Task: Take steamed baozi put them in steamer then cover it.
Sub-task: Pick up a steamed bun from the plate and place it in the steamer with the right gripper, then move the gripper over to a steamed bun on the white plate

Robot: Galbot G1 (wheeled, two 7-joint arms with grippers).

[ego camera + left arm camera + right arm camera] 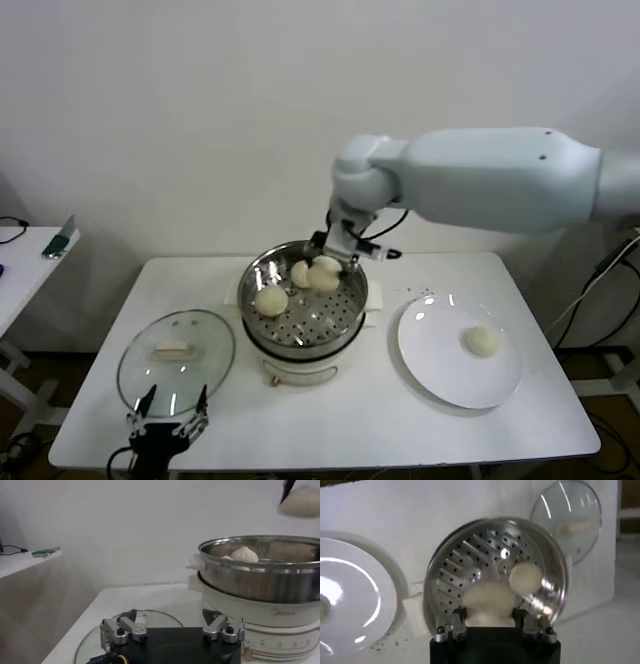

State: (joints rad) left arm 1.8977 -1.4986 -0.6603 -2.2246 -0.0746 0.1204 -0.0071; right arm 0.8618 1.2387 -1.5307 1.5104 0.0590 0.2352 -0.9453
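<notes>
The steel steamer (345, 310) stands on its cream cooker base at the table's middle. Two baozi lie in it, one at its left (271, 300) and one at the back (299, 272). My right gripper (338, 256) is shut on a third baozi (325, 273) and holds it over the basket's far side; in the right wrist view that bun (487, 600) sits between the fingers above the perforated bottom (470, 565). A fourth baozi (482, 341) lies on the white plate (430, 360). The glass cover (176, 362) lies on the table at the left. My left gripper (168, 418) is open, well above the cover's near edge.
The table's front edge runs below the left gripper. A side table with a small green object (60, 241) stands at the far left. The wall is close behind the steamer. A cable hangs at the right (600, 280).
</notes>
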